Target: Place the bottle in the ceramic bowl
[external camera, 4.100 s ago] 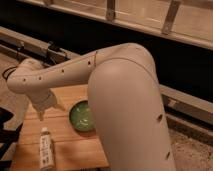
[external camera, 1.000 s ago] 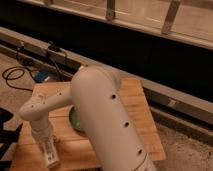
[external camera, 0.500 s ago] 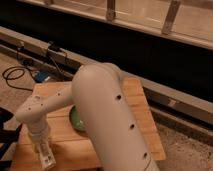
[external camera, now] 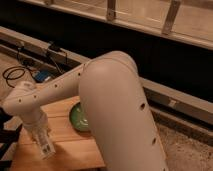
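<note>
Since the frame half a second back, your gripper (external camera: 42,136) has come up a little over the front left of the wooden table (external camera: 70,151), and the bottle (external camera: 47,147) has risen with it by about the same amount, label outward, hanging just under the tool. The ceramic bowl (external camera: 76,119) has not shifted; it sits to the right of the bottle, near it but apart, its right side hidden behind the bulky white arm (external camera: 117,100). The gripper is clamped on the bottle and holds it clear of the table. The main risk is a loose pinch on a slim, smooth body: a quick sideways swing could let it twist or drop onto the wood short of the bowl. The bottle is also roughly as long as the bowl is wide, so a release off centre, or with the bottle upright, could leave it propped on the dark rim or rolling out. Carry it over low and slowly.
</note>
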Robot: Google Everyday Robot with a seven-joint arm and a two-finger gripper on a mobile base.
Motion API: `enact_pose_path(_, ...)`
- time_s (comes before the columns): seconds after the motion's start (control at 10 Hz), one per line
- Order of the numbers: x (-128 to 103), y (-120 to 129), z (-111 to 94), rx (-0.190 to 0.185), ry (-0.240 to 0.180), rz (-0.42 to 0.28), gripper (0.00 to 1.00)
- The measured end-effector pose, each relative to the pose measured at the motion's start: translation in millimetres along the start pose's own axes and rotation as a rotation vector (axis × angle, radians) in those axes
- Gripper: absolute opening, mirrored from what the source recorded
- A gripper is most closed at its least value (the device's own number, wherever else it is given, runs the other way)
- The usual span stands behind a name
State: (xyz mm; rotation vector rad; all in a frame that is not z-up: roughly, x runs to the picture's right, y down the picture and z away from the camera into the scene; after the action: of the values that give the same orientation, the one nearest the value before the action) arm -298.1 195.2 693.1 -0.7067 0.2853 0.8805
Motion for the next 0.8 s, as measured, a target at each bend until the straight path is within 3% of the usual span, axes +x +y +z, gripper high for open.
enact_pose_path(0.3,-9.7,-56.1,-22.7,0.035,-0.045,0.042,0.0)
enact_pose_path(0.4,-9.1,-79.6,-27.7,0.029,-0.062,0.059,0.0)
enact_pose_path(0.6,-6.2,-125.9,-35.9,-0.017,-0.095,0.083,0.0)
enact_pose_path(0.8,-5.9,-155.5,-37.8,-0.052,-0.104,0.098,0.0)
